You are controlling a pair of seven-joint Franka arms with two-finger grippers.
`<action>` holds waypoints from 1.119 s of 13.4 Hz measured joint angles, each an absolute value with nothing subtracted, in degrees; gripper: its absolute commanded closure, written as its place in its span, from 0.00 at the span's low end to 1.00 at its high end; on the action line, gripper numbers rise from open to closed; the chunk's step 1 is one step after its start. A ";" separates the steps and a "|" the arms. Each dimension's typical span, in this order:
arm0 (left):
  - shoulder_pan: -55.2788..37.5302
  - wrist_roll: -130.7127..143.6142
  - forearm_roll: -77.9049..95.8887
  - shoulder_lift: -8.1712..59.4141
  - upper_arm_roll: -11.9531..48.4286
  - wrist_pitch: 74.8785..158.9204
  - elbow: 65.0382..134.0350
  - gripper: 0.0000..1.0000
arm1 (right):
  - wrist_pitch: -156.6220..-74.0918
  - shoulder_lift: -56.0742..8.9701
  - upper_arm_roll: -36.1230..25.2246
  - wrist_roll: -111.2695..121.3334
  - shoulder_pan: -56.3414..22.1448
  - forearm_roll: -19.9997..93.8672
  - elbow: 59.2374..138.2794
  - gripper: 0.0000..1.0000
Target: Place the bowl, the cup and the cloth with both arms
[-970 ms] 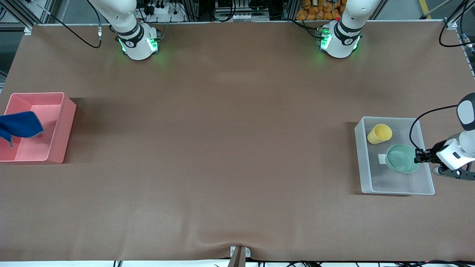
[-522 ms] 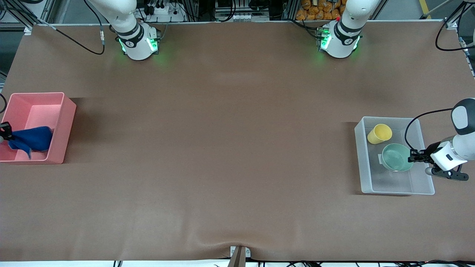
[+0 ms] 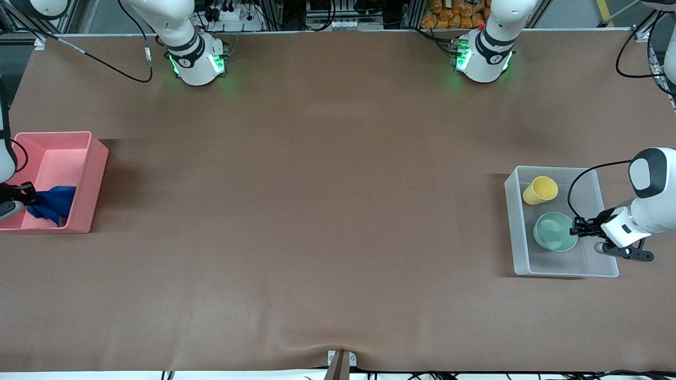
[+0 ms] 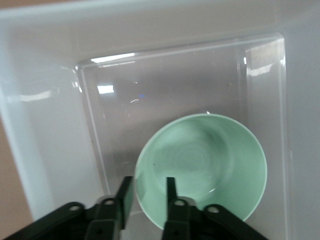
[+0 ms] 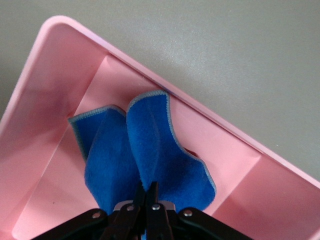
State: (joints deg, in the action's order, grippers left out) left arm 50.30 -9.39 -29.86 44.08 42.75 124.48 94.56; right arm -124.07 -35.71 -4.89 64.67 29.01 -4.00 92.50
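Brown table, pink bin at the right arm's end, clear bin at the left arm's end

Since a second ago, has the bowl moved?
Yes. The bowl shifted toward the right arm's end inside the clear bin, away from the bin wall it was near.

The mint-green bowl sits upright in the clear bin; the yellow cup stands upright at its 11 o'clock. The blue cloth is bunched in the pink bin.
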 measured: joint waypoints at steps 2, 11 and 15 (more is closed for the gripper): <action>50.40 -8.34 -27.32 42.75 44.88 123.56 93.39 0.00 | -124.64 -36.49 -4.90 64.67 29.01 -3.53 92.50 0.00; 49.52 18.52 -24.32 24.17 62.48 107.00 92.31 0.00 | -115.31 -29.59 -4.52 55.22 25.04 -2.87 89.20 0.00; 49.65 19.52 -24.09 21.25 66.93 96.17 85.92 0.00 | -106.04 -20.94 -4.25 39.53 17.24 -2.76 89.17 0.00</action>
State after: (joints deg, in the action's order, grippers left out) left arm 49.65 19.52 -24.09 21.25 66.93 96.17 85.92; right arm -106.04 -20.94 -4.25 39.53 17.24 -2.76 89.17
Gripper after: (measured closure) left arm 0.000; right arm 0.000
